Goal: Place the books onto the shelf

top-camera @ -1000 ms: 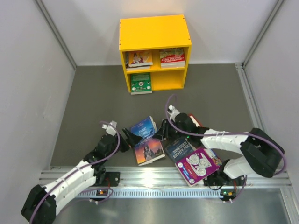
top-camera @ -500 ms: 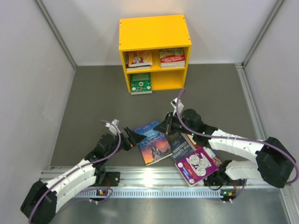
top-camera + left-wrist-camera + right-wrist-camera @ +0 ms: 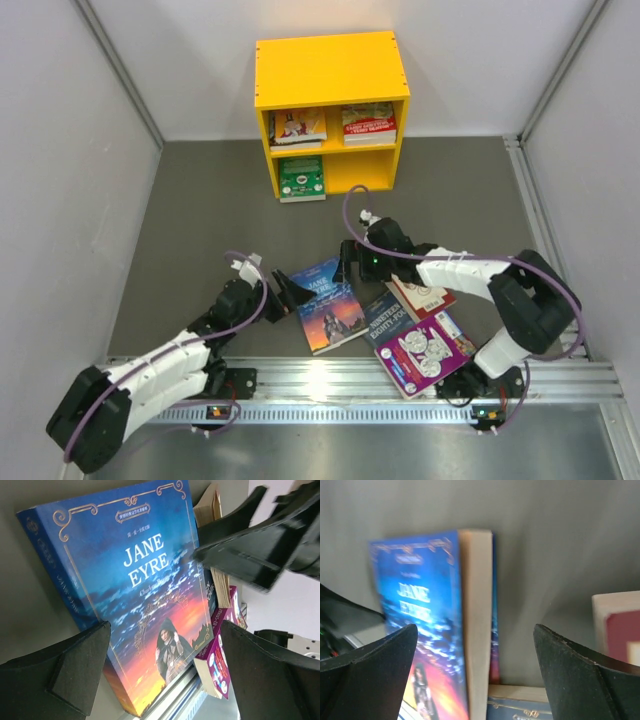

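The blue Jane Eyre book [image 3: 330, 306] lies flat on the grey floor between my two grippers. My left gripper [image 3: 288, 297] is open at its left edge, and the left wrist view shows the cover [image 3: 135, 590] just ahead of the spread jaws [image 3: 165, 645]. My right gripper [image 3: 344, 270] is open above the book's far right corner, holding nothing; its wrist view looks along the book's page edge [image 3: 478, 620]. A dark blue book [image 3: 390, 316], a red-cream book [image 3: 421, 296] and a purple book [image 3: 426, 350] lie overlapped at the right. The yellow shelf [image 3: 330, 70] stands at the back.
The shelf holds a book in its upper left bay [image 3: 297, 127], a stack in its upper right bay [image 3: 368, 122] and a green book [image 3: 301, 178] lower left. A metal rail [image 3: 350, 385] runs along the near edge. Grey walls close in both sides.
The Jane Eyre book, propped up a second ago, now lies flat. My right gripper shut, then opened and shifted slightly back and to the right. My left gripper crept toward the book's left edge.
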Controlling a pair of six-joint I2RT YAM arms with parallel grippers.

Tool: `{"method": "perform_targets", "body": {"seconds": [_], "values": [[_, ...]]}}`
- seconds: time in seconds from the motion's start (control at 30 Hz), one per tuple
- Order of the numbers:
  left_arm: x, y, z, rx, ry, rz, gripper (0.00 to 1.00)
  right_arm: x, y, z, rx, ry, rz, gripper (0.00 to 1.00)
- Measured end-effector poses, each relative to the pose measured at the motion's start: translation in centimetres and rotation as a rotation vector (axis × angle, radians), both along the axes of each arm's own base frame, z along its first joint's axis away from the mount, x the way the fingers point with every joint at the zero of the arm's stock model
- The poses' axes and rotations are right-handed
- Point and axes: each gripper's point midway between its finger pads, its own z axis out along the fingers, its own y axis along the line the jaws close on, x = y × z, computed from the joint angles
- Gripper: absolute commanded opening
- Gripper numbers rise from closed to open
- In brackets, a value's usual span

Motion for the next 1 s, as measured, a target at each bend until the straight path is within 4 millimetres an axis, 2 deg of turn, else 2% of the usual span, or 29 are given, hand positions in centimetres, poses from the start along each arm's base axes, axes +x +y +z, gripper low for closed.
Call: {"method": "perform_targets", "body": {"seconds": [0.1, 0.2, 0.27, 0.33, 0.4, 0.43, 0.5, 0.8, 0.87, 1.0], "values": [[0.5, -0.6, -0.2, 0.001, 0.008, -0.013, 0.96, -0.8, 0.6, -2.1, -0.002, 0.069, 0.033, 0.97], [1.0, -1.5, -0.4, -0.015, 0.006, -0.033, 0.95, -0.9, 2.2, -1.9, 0.063, 0.066, 0.071, 0.81], [1.4, -2.1, -0.5, -0.028, 0.001, -0.048, 0.93, -1.3, 3.4, -2.0, 0.125, 0.077, 0.101, 0.55], [1.8, -2.7, -0.5, -0.044, -0.007, -0.065, 0.92, -1.4, 3.4, -2.6, 0.159, 0.084, 0.093, 0.36], [2.0, -3.2, -0.5, -0.059, -0.017, -0.078, 0.92, -1.4, 3.3, -3.1, 0.194, 0.097, 0.075, 0.22], [2.1, -3.4, -0.5, -0.065, -0.021, -0.084, 0.92, -1.4, 3.3, -3.0, 0.219, 0.100, 0.070, 0.11], [2.2, -3.6, -0.4, -0.074, -0.030, -0.092, 0.92, -1.4, 3.4, -2.7, 0.254, 0.100, 0.070, 0.00], [1.9, -3.6, 0.2, -0.082, -0.043, -0.103, 0.92, -1.9, 3.9, -2.2, 0.309, 0.118, 0.080, 0.00], [1.5, -3.1, 0.4, -0.059, -0.037, -0.098, 0.94, -2.3, 3.9, -2.1, 0.307, 0.138, 0.091, 0.00], [1.2, -1.3, 1.1, 0.035, -0.040, -0.050, 0.97, -1.7, 3.6, -0.9, 0.315, 0.162, 0.089, 0.00]]}}
